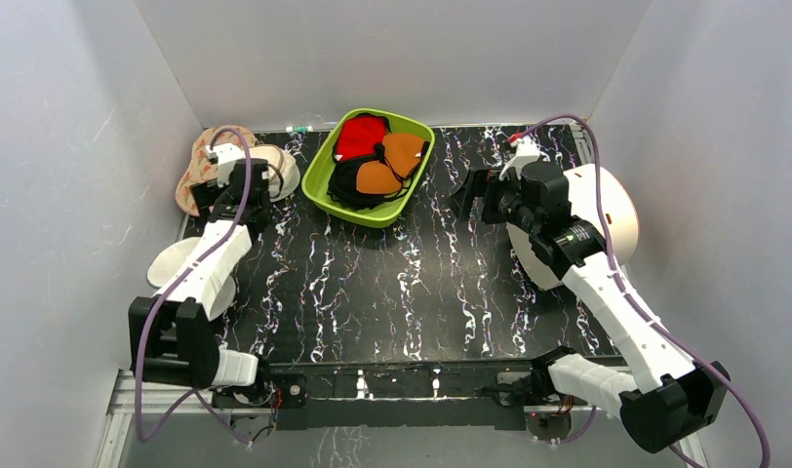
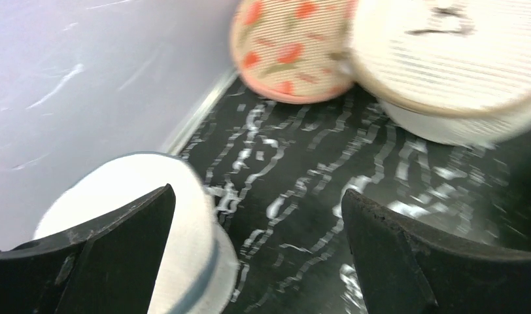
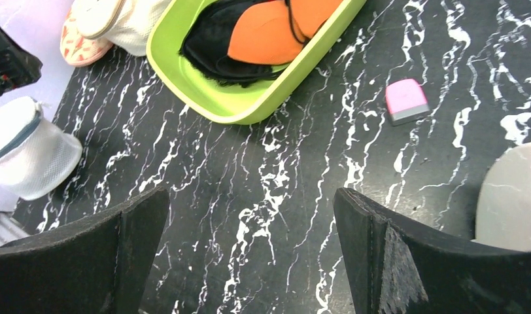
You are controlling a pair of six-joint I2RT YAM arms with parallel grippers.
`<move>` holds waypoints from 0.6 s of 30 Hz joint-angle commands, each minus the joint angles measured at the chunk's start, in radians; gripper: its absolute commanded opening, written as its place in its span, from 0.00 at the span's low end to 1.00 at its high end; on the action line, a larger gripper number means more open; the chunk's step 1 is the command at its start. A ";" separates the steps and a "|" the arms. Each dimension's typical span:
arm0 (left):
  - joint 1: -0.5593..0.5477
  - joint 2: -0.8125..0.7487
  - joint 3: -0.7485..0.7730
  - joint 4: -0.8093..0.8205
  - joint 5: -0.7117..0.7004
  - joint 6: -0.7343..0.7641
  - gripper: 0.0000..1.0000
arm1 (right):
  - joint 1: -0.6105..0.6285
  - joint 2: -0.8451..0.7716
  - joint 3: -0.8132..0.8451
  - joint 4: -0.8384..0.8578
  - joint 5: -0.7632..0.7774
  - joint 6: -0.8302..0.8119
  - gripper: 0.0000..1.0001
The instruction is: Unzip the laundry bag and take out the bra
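The laundry bag (image 3: 27, 157) is a small white mesh dome with a grey zipper line. It lies at the table's left edge (image 1: 173, 261), partly under my left forearm. In the left wrist view the laundry bag (image 2: 145, 216) sits low on the left, behind the left finger (image 2: 112, 255). My left gripper (image 2: 256, 194) is open above bare table and holds nothing; from above the left gripper (image 1: 231, 195) is near the back left corner. My right gripper (image 3: 252, 193) hangs open over the middle right of the table (image 1: 467, 195), also with nothing in it. The bra is hidden.
A green tray (image 1: 345, 200) of red, orange and black garments stands at the back centre. A floral pouch (image 2: 286, 49) and a cream round mesh bag lie back left. A large white cylinder (image 1: 612, 210) is behind the right arm. A small pink block (image 3: 407, 101) lies on the table.
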 commanded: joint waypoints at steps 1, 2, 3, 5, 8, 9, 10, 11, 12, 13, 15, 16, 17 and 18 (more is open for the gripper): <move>0.093 0.070 0.052 -0.044 -0.160 0.008 0.98 | 0.004 0.030 0.010 0.050 -0.096 0.028 0.98; 0.106 0.087 0.050 -0.039 -0.153 0.011 0.98 | 0.005 0.039 0.017 0.049 -0.110 0.028 0.98; 0.116 0.102 0.050 -0.040 -0.149 0.009 0.98 | 0.004 0.048 0.025 0.044 -0.122 0.029 0.98; 0.132 0.133 0.051 -0.044 -0.148 0.001 0.98 | 0.005 0.062 0.040 0.037 -0.140 0.030 0.98; 0.152 0.165 0.035 -0.019 -0.145 0.006 0.98 | 0.005 0.074 0.053 0.035 -0.154 0.031 0.98; 0.164 0.179 0.035 -0.023 -0.134 -0.004 0.98 | 0.005 0.076 0.053 0.034 -0.157 0.031 0.98; 0.174 0.194 0.037 -0.031 -0.110 -0.024 0.98 | 0.005 0.077 0.052 0.037 -0.160 0.032 0.98; 0.186 0.209 0.043 -0.047 -0.083 -0.043 0.98 | 0.005 0.077 0.050 0.039 -0.163 0.035 0.98; 0.196 0.230 0.052 -0.065 -0.058 -0.063 0.98 | 0.004 0.077 0.050 0.041 -0.168 0.038 0.98; 0.207 0.253 0.064 -0.087 -0.045 -0.086 0.98 | 0.005 0.077 0.050 0.039 -0.171 0.040 0.98; 0.224 0.297 0.094 -0.152 -0.029 -0.134 0.99 | 0.004 0.076 0.048 0.039 -0.174 0.045 0.98; 0.229 0.316 0.109 -0.173 -0.013 -0.152 0.98 | 0.005 0.075 0.045 0.039 -0.175 0.046 0.98; 0.229 0.333 0.117 -0.187 -0.002 -0.166 0.98 | 0.004 0.073 0.042 0.042 -0.176 0.047 0.98; 0.231 0.344 0.121 -0.197 0.011 -0.178 0.98 | 0.005 0.071 0.039 0.046 -0.178 0.053 0.98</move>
